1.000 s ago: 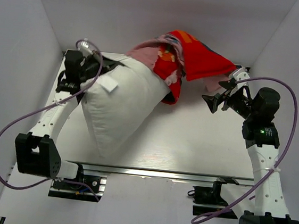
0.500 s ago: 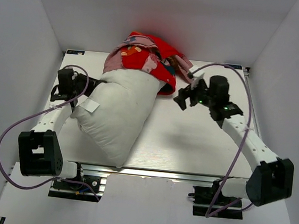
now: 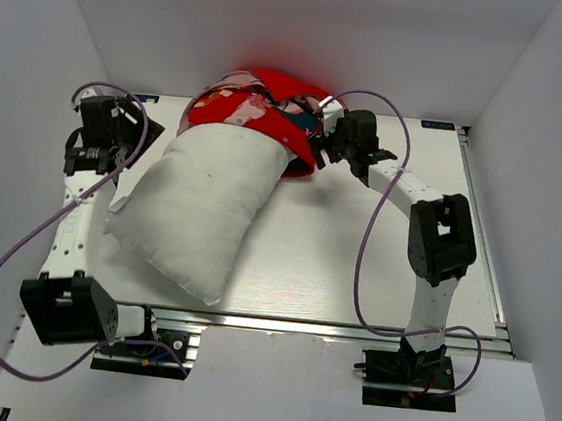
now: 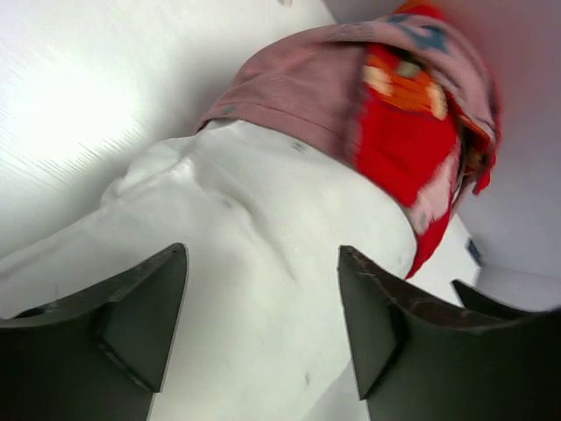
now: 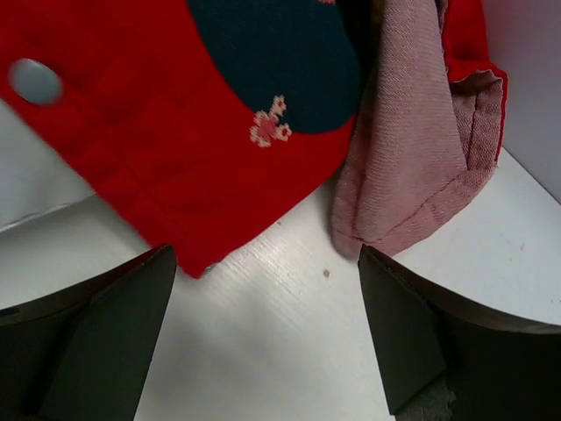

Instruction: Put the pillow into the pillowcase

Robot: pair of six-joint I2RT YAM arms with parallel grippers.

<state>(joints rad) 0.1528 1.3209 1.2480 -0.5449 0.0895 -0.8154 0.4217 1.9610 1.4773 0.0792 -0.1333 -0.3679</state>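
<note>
left gripper (image 4: 263, 263): jaws sprung apart, pillow (image 3: 195, 212) released
pillow: dropped flatter
right gripper (image 5: 267, 263): swung in beside the pillowcase (image 3: 256, 117)

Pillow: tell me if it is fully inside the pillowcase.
No, most of the pillow lies bare outside the pillowcase.

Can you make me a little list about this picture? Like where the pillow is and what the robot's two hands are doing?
Pillow: big plump white stuffed pillow, lying on the white table, mostly uncovered
Pillowcase: red cartoon-print fabric pillowcase, bunched over the pillow's far end only
Left gripper: open, holding nothing, facing the pillow
Right gripper: open, holding nothing, by the pillowcase's edge
Job: not finished
</note>
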